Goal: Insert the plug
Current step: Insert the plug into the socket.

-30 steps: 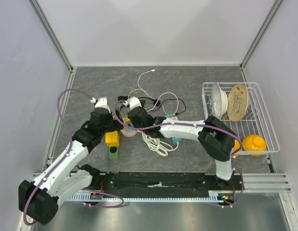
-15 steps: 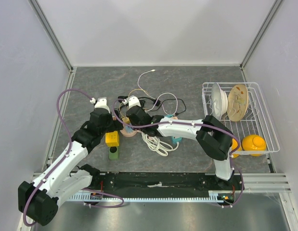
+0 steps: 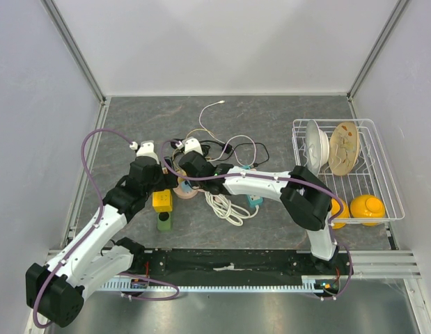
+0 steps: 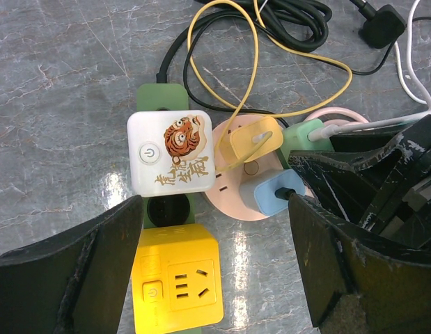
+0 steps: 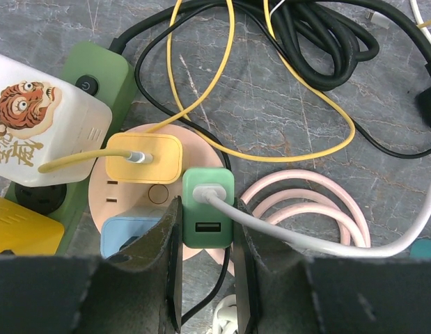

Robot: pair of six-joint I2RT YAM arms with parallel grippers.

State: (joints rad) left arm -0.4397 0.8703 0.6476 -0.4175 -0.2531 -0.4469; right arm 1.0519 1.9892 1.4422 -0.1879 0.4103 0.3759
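My right gripper [image 5: 207,233] is clamped on the small green plug block with the white cable [image 5: 208,188], one finger down each side. That keeps the block square over the round pink socket hub [image 5: 154,209] it sits against. I cannot tell from here whether its pins are fully home, so I judge the insertion as under way rather than finished. The flat yellow plug [image 5: 144,158] and the pale blue plug [image 5: 124,233] sit just beside it on the same hub, which leaves little room and explains the narrow side grip. My left gripper [image 4: 214,229] stands wide apart and empty, straddling the hub and the green power strip [image 4: 163,97]. That strip carries the white cube adapter with the tiger picture [image 4: 170,149] and the yellow cube adapter [image 4: 177,275]. The left gripper is held above the grey marbled worktop [image 5: 271,104], bracing nothing.
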